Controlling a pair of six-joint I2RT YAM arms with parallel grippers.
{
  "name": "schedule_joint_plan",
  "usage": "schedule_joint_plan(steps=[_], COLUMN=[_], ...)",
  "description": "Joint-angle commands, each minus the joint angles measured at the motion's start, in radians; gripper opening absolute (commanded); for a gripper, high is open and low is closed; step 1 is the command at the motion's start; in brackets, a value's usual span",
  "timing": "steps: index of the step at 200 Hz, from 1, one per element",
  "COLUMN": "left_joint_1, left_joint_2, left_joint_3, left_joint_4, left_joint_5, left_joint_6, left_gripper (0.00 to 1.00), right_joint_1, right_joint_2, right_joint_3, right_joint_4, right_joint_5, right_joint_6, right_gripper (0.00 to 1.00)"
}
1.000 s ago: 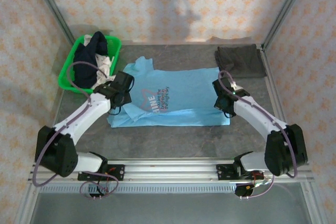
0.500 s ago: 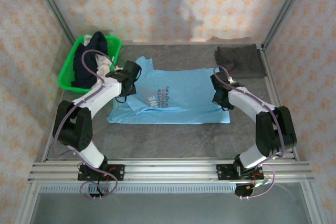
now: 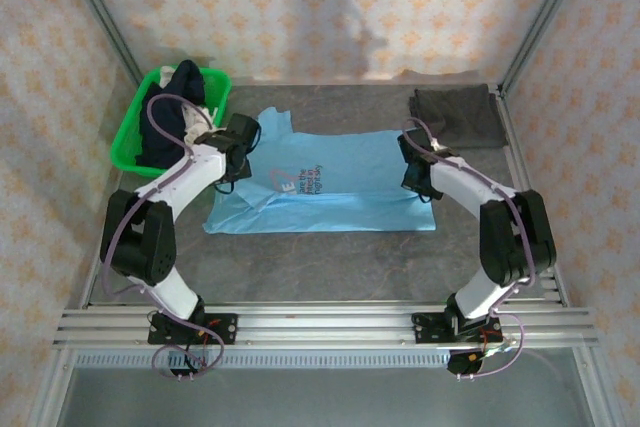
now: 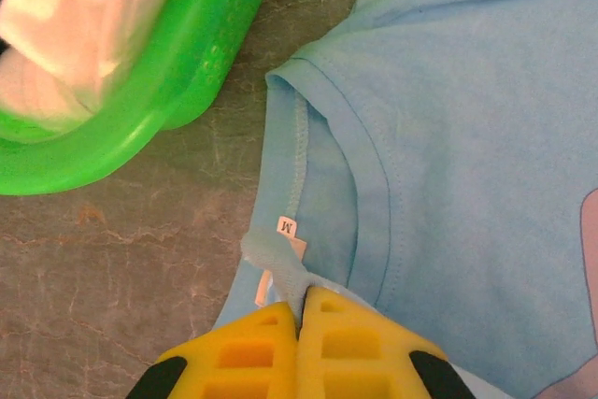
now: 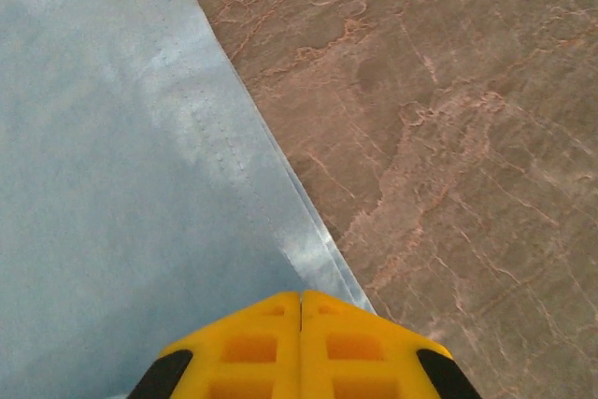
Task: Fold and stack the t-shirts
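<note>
Left gripper (image 4: 301, 298) and right gripper (image 5: 300, 298) carried pinched t-shirt (image 3: 370, 162) edges back.

Jaws pinch light blue t-shirt (image 4: 467, 137) fold by M collar label (image 4: 286, 227); green basket (image 4: 177, 72) upper left.

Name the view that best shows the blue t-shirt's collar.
Left wrist: the collar and its M label are close and sharp. The top view gives the whole t-shirt with the collar small; the right wrist sees its hem.
</note>
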Motion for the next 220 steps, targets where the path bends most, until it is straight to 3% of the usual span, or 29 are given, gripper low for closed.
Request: schedule_joint_plan(steps=[1, 34, 46, 58, 67, 90, 116, 155, 182, 220], left_joint_1=[0.012, 0.019, 0.018, 0.019, 0.019, 0.018, 0.012, -0.007, -0.010, 0.014], left_joint_2=[0.038, 0.074, 0.086, 0.087, 0.077, 0.021, -0.090, -0.227, -0.277, -0.222], left_joint_3=[0.034, 0.063, 0.081, 0.094, 0.102, 0.106, 0.025, -0.253, -0.419, -0.483], left_joint_4=[-0.030, -0.048, -0.063, -0.072, -0.077, -0.082, -0.051, 0.063, 0.137, 0.180], left_joint_5=[-0.034, -0.036, -0.038, -0.031, -0.025, 0.002, 0.077, 0.226, 0.267, 0.260], left_joint_6=[0.016, 0.019, 0.023, 0.037, 0.047, 0.067, 0.061, 0.008, -0.033, -0.033], left_gripper=[0.00, 0.00, 0.18, 0.24, 0.36, 0.47, 0.56, 0.58, 0.51, 0.35], right_joint_1=[-0.007, -0.008, -0.007, -0.008, -0.003, 0.037, 0.113, 0.151, 0.152, 0.103], right_joint_2=[0.033, 0.091, 0.114, 0.123, 0.113, 0.025, -0.077, -0.077, -0.069, -0.049], right_joint_3=[0.032, 0.086, 0.117, 0.151, 0.167, 0.161, 0.046, -0.138, -0.203, -0.237], right_joint_4=[-0.005, -0.035, -0.071, -0.120, -0.151, -0.191, -0.069, 0.094, 0.102, 0.071], right_joint_5=[0.058, 0.067, 0.088, 0.121, 0.151, 0.228, 0.096, -0.121, -0.103, -0.087], right_joint_6=[-0.024, -0.035, -0.032, -0.028, -0.025, 0.000, -0.001, 0.067, 0.098, 0.115], right_gripper=[0.00, 0.00, 0.00, 0.13, 0.18, 0.36, 0.48, 0.48, 0.47, 0.44])
